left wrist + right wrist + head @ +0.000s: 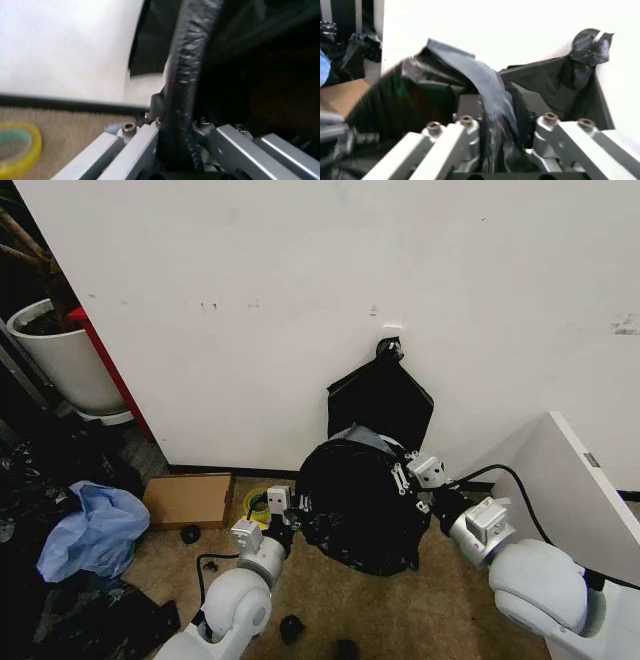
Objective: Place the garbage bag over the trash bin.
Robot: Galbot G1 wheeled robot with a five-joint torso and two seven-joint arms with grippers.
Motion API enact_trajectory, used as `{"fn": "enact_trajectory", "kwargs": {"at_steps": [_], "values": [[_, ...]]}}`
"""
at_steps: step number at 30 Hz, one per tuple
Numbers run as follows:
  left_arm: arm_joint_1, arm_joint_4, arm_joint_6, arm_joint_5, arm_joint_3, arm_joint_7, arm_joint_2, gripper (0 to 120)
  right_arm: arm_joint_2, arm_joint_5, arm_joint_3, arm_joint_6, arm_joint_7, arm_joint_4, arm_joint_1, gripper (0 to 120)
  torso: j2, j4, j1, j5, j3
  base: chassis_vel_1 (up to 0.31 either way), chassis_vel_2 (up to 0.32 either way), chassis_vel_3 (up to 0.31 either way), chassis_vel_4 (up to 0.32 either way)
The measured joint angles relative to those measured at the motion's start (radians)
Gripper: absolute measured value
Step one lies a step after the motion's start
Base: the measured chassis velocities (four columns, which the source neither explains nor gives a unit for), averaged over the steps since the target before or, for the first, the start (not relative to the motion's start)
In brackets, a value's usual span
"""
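Black crinkly plastic is what gets seen first: the garbage bag (358,505) is already draped over the trash bin (372,442), which stands on the brown floor (440,600) right against the white wall (300,290). Only a greyish bit of the bin's top edge peeks out on the wall side. The left gripper (297,517) is pressed against the bag's left side and the right gripper (408,477) against its upper right side.

From the left wrist, a thick rolled fold of the bag (182,86) is seen pinched between the fingers (135,150), so that one is clamped on it. A yellow tape roll (17,150) on the floor beside the bin is caught there too. From the right wrist, a twisted strip of the bag (485,93) is gripped between the fingers (465,112) as well. A flat matte black bag (555,82) hanging on the wall just behind the bin is shown much clearer there, knot and all.
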Motion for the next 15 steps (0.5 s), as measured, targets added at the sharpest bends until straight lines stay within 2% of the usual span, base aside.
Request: {"fn": "enact_trajectory", "kwargs": {"at_steps": [3,4,5,10,11,15], "values": [[0.001,0.0,0.003,0.001,-0.002,-0.005,0.002,0,0.008,-0.007,-0.002,0.013,-0.013,-0.009,-0.003,31,0.0,0.0001,0.0,0.0003,0.0,0.0,0.0,0.0,0.0],[0.001,0.0,0.003,0.001,-0.002,-0.005,0.002,0,0.008,-0.007,-0.002,0.013,-0.013,-0.009,-0.003,31,0.0,0.0001,0.0,0.0003,0.0,0.0,0.0,0.0,0.0],[0.001,0.0,0.004,0.001,-0.001,-0.005,0.003,0,0.01,-0.01,-0.002,0.02,-0.021,-0.013,-0.005,38,0.0,0.0006,0.0,0.0004,0.0,0.0,0.0,0.0,0.0],[-0.001,0.002,0.002,0.001,-0.003,-0.004,0.003,0,0.013,-0.012,-0.006,0.025,-0.032,-0.02,-0.005,56,0.0,0.0,0.0,0.0003,0.0,0.0,0.0,0.0,0.0],[-0.001,0.002,0.002,0.001,-0.003,-0.004,0.003,0,0.013,-0.012,-0.006,0.025,-0.032,-0.02,-0.005,56,0.0,0.0,0.0,0.0003,0.0,0.0,0.0,0.0,0.0],[-0.004,0.006,0.001,0.0,-0.001,-0.003,0.002,0,0.02,-0.016,-0.012,0.025,-0.037,-0.031,-0.007,74,0.0,0.0,0.0,0.0002,0.0,0.0,0.0,0.0,0.0]]}}
